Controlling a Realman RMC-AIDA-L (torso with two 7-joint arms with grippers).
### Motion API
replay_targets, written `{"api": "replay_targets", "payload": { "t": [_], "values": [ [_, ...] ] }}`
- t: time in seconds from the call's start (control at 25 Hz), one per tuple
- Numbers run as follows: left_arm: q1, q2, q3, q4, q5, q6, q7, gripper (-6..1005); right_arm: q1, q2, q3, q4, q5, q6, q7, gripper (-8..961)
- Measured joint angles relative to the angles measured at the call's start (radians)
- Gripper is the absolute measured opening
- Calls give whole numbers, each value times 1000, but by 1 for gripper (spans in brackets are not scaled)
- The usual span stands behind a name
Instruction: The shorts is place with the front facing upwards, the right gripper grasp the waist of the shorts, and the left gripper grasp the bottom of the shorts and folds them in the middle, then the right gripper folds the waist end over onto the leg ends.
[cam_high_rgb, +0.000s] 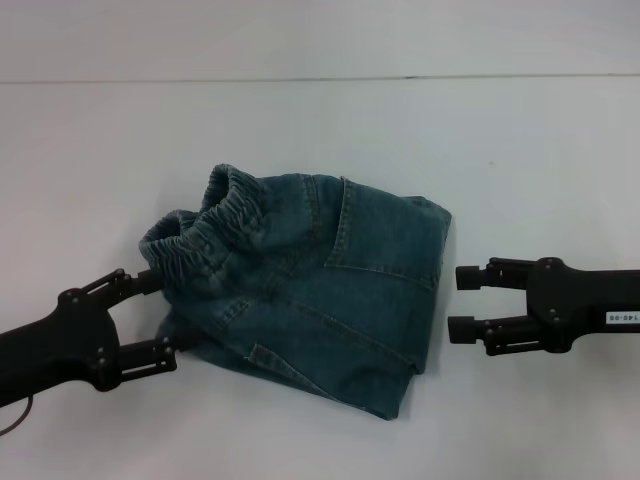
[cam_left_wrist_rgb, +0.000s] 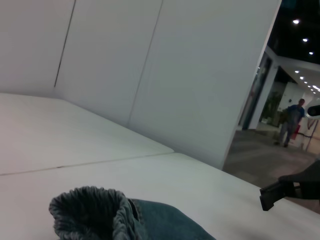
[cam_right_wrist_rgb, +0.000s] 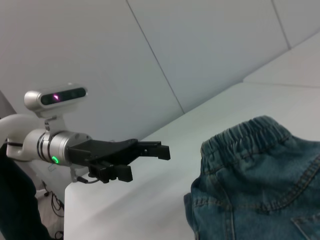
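Shorts sit folded mid-tabletop, waistband over the leg ends (looks finished). Left pincer wide at the waistband; right pincer wide, just clear.

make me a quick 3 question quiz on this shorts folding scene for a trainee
1. True or false: the right gripper is clamped on the shorts.
2. Which gripper is at the elastic waistband? A left B right C neither
3. Fill in: the shorts lie on the white ____.

Key:
1. False: it is open, just clear of the shorts' edge.
2. A: the left gripper sits open against the waistband end.
3. table
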Motion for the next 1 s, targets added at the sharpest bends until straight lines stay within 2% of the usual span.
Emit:
{"api": "replay_targets", "payload": {
  "t": [0.04,1.0],
  "values": [
    [-1,1,1,1,7,0,-3,938,1,3,0,-1,-4,1,0,940],
    [-12,2,22,6,41,-6,-15,938,12,22,0,6,-23,35,1,940]
  ]
}}
